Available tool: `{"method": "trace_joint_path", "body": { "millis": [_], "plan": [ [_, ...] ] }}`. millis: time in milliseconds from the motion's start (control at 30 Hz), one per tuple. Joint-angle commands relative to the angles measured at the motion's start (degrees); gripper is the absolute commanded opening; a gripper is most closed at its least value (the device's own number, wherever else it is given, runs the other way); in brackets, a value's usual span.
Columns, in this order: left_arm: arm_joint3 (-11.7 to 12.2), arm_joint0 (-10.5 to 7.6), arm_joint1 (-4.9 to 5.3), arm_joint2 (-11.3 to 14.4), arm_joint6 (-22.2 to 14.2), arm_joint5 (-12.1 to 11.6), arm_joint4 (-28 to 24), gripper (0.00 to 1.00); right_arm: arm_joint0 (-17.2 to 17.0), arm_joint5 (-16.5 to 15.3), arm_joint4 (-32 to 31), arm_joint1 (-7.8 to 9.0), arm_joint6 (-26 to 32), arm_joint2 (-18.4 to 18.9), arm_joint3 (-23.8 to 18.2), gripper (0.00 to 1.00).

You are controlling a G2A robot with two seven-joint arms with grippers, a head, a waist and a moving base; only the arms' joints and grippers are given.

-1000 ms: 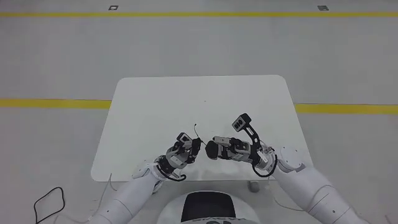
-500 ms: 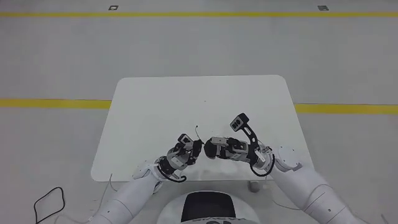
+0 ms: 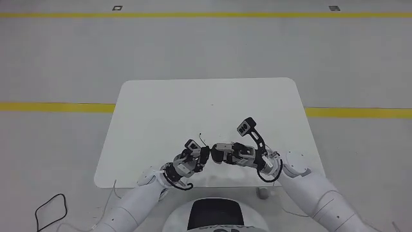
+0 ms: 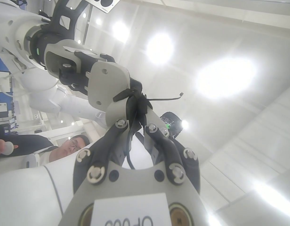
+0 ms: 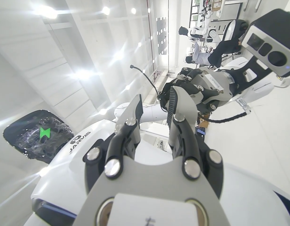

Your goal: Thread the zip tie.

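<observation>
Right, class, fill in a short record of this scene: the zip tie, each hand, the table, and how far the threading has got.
Zip tie: black, thin, one end sticking out free into the air
Left hand: shut on the zip tie, held above the table's near edge
Right hand: fingers apart, tips close against the left hand by the held part of the zip tie
Table: white, rounded corners
Threading: cannot tell whether the tail is through the head

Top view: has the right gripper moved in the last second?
Yes. Against the white table, the right gripper has shifted slightly toward the robot's left, closing on the left gripper.
</observation>
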Motion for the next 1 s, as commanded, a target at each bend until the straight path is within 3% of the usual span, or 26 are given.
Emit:
{"method": "trace_joint_path", "body": {
  "millis": [0, 200, 600, 967],
  "plan": [
    [0.0, -0.02, -0.03, 0.0, 0.0, 0.0, 0.1, 0.00, 0.0, 0.0, -0.1, -0.08, 0.1, 0.1, 0.1, 0.22],
    [0.1, -0.04, -0.10, -0.1, 0.0, 0.1, 0.5, 0.00, -0.1, 0.2, -0.3, -0.35, 0.2, 0.3, 0.4, 0.17],
    [0.2, 0.21, -0.26, -0.5, -0.3, 0.0, 0.2, 0.00, -0.6, 0.1, -0.6, -0.69, 0.3, 1.3, 0.6, 0.19],
    [0.6, 0.18, -0.46, -0.5, 0.0, -0.1, 0.8, 0.00, -0.6, 0.6, -1.1, -1.12, 0.9, 1.5, 0.8, 0.15]
  ]
}}
